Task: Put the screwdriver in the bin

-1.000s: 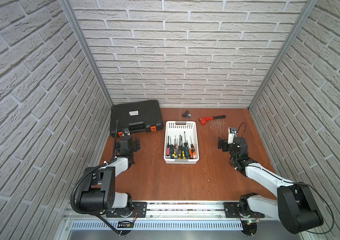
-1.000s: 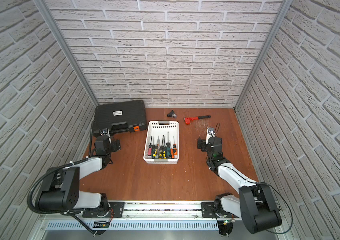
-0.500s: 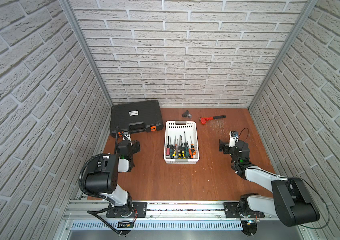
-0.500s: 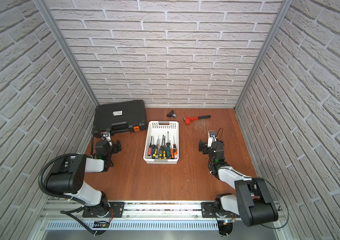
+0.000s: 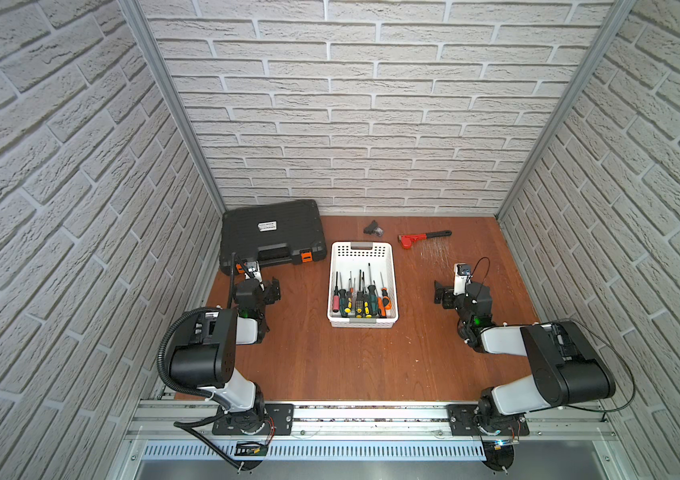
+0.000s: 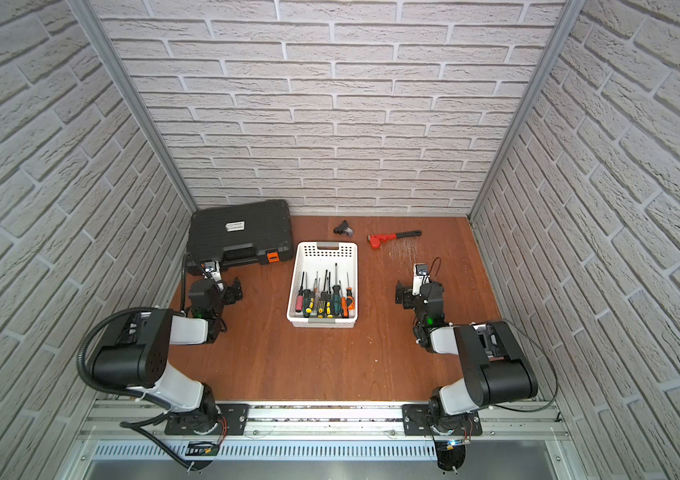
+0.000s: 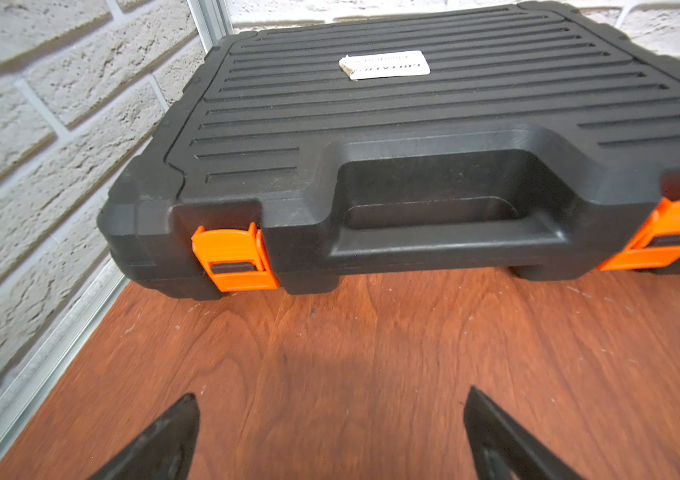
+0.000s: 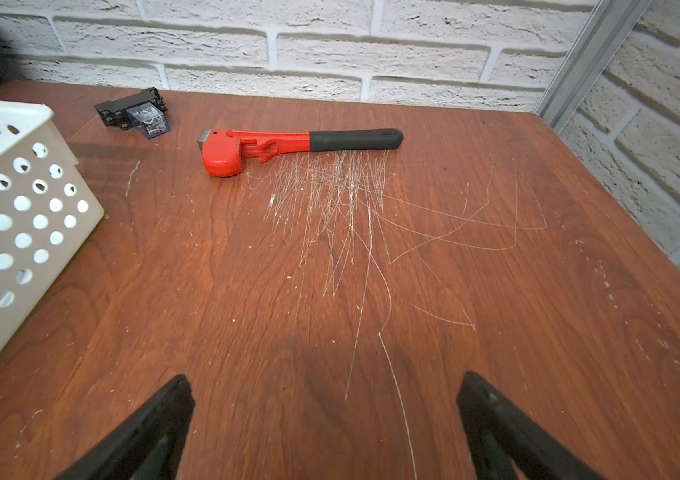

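Screwdrivers (image 5: 357, 297) lie in the bin (image 5: 361, 251) between the wide, empty left hand (image 7: 332, 395) and right hand (image 8: 325, 378).

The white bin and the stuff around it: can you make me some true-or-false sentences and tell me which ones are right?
1. The bin has screwdrivers lying in it. True.
2. The red wrench is inside the bin. False: it lies on the table beyond the bin, near the back wall.
3. The black tool case has its lid down. True.
4. The right gripper is holding a screwdriver. False: its jaws stand open with nothing between them.
5. The left gripper has open, empty jaws. True.
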{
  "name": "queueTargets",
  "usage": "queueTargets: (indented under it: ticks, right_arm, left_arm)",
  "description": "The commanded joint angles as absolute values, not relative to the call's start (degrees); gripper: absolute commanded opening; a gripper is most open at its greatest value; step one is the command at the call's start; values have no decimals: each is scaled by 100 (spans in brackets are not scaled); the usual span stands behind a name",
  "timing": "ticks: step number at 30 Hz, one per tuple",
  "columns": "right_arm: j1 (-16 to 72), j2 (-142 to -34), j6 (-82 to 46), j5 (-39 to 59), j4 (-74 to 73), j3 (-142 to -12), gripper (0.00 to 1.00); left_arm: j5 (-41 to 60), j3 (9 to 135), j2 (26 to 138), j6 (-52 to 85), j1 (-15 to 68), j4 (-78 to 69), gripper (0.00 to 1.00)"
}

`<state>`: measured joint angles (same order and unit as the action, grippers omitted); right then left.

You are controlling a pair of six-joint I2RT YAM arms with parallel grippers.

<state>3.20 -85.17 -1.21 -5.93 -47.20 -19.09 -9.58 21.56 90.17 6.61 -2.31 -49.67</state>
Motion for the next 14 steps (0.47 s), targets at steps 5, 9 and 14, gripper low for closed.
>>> queueTargets:
  ticks: [5,9,14]
  right_arm:
    - [299,-8367,-125,-492,-4694,-2048,100]
    - [299,-8368,-131,-492,-4694,-2043,100]
    - [299,-8372,-124,-492,-4698,-2048,100]
  left_arm:
    - [-901,2162,9006,625,-280,-5358,98]
    - [-881,2180,9009,633,-286,-5330,98]
    - [-866,2178,9005,642,-298,-5342,98]
